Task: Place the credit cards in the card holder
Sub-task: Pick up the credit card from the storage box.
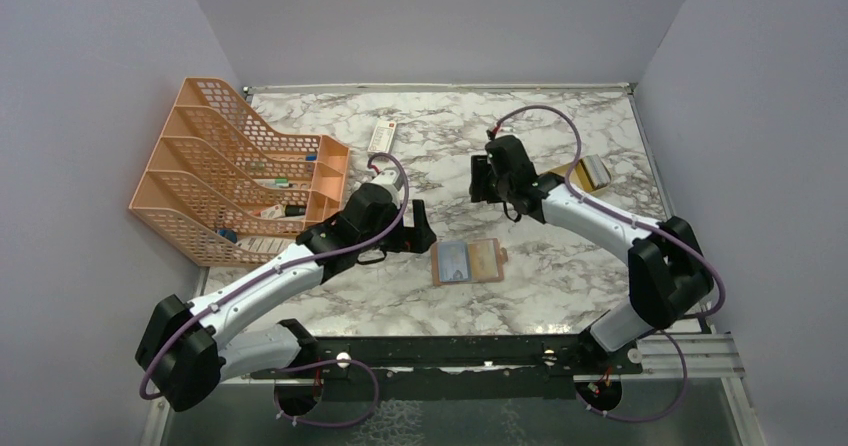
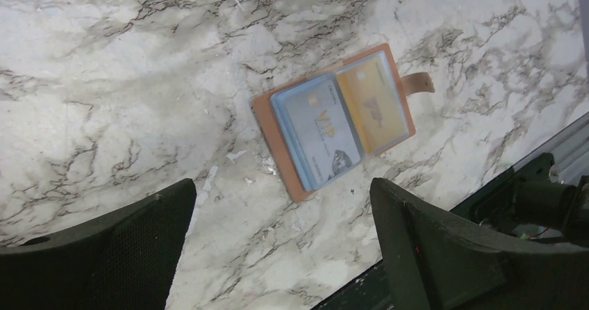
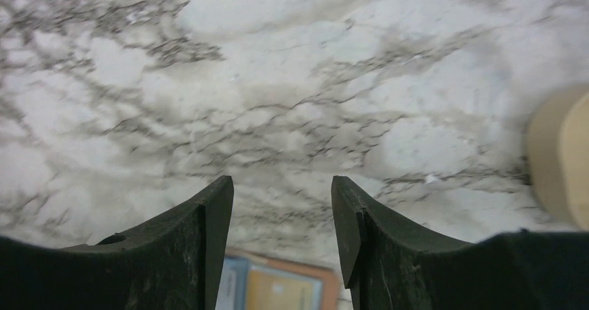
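Observation:
The brown card holder (image 1: 436,265) lies open and flat on the marble table, clasp tab to the right. Two credit cards sit in it: a grey-blue card (image 2: 321,128) on one half and a gold-yellow card (image 2: 371,105) on the other. My left gripper (image 1: 424,228) hovers just left of the holder, open and empty; in its wrist view the gripper (image 2: 283,190) frames bare marble below the holder (image 2: 272,140). My right gripper (image 1: 481,179) hangs open and empty behind the holder; its wrist view shows the gripper (image 3: 281,188) with the holder's edge (image 3: 326,281) low between the fingers.
An orange mesh file rack (image 1: 240,171) stands at the left with small items in it. A white remote-like item (image 1: 383,136) lies behind the left arm. A tan shallow box (image 1: 590,173) sits at the right, partly behind the right arm, and appears as a blurred edge (image 3: 562,153).

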